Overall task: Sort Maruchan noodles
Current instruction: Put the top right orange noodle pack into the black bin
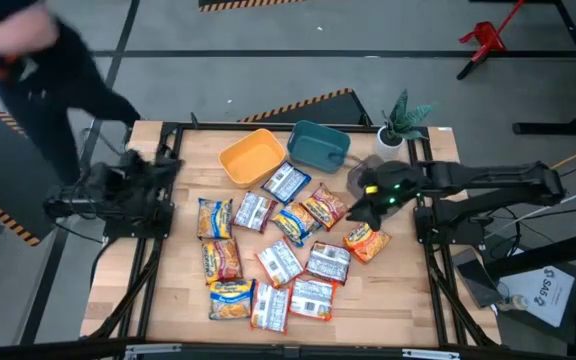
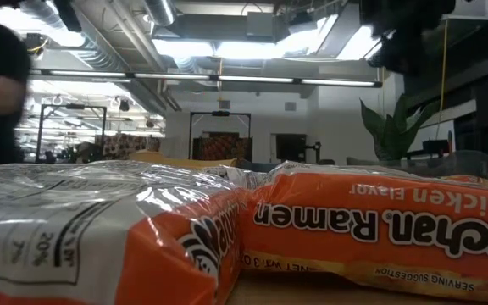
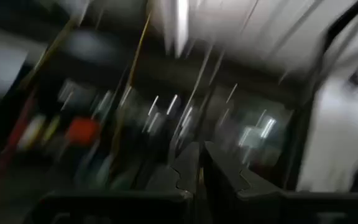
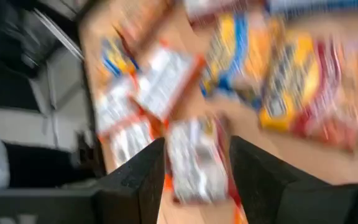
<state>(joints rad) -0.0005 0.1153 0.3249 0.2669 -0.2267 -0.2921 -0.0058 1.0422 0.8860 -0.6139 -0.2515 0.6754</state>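
Two dark arms flank a wooden table (image 1: 178,300). About a dozen noodle packets (image 1: 278,262) lie scattered flat across its middle, some overlapping, in yellow-and-blue, red and orange. Behind them at the far edge sit a yellow bin (image 1: 251,157) and a teal bin (image 1: 319,144), touching each other. Right gripper (image 1: 353,213) hovers over the right side of the spread, beside an orange packet (image 1: 366,241) — its fingers (image 4: 138,171) stand parted, holding nothing. Left gripper (image 3: 199,165) moves quickly, tilted upward, at the table's left edge — its fingers pressed together, empty.
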